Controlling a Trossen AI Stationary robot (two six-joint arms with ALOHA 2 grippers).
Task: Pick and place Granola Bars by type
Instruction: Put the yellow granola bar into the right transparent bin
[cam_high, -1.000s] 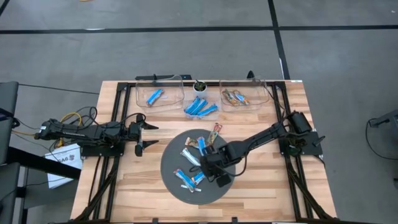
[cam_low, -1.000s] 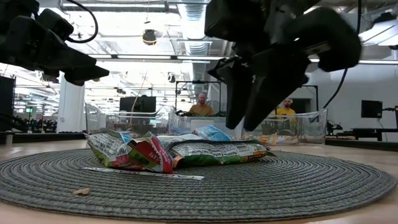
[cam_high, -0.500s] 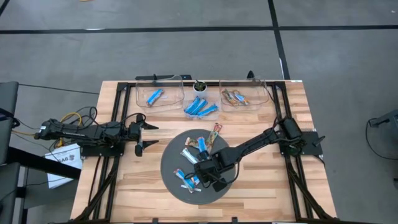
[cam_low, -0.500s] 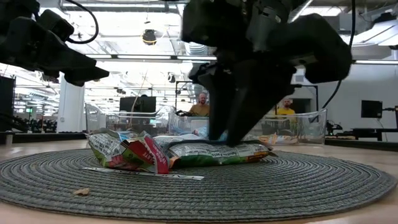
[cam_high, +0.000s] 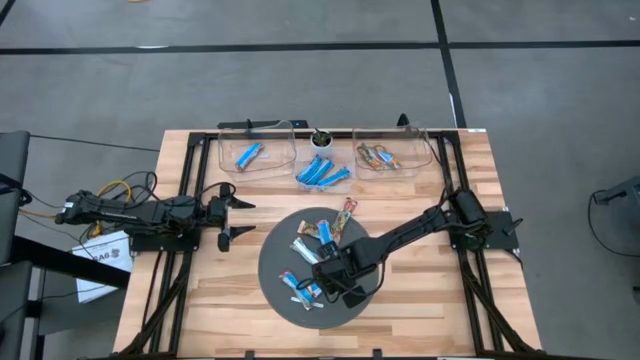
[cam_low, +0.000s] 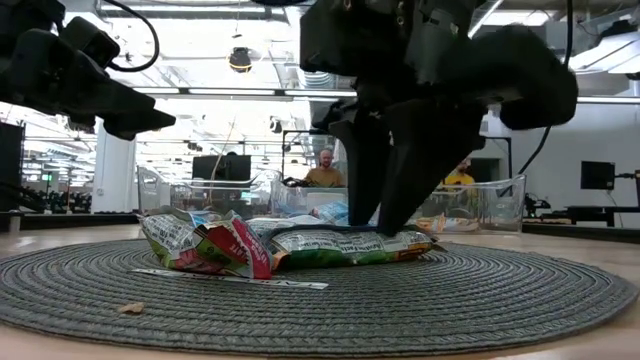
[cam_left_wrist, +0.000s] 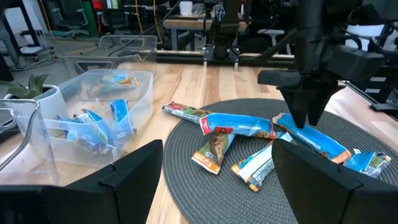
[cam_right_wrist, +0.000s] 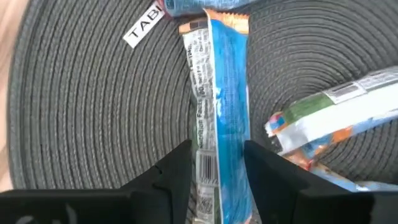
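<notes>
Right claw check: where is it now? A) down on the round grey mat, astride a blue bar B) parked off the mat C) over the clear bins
A: the right claw is down on the round grey woven mat, its fingers either side of a blue foil-wrapped granola bar.
</notes>
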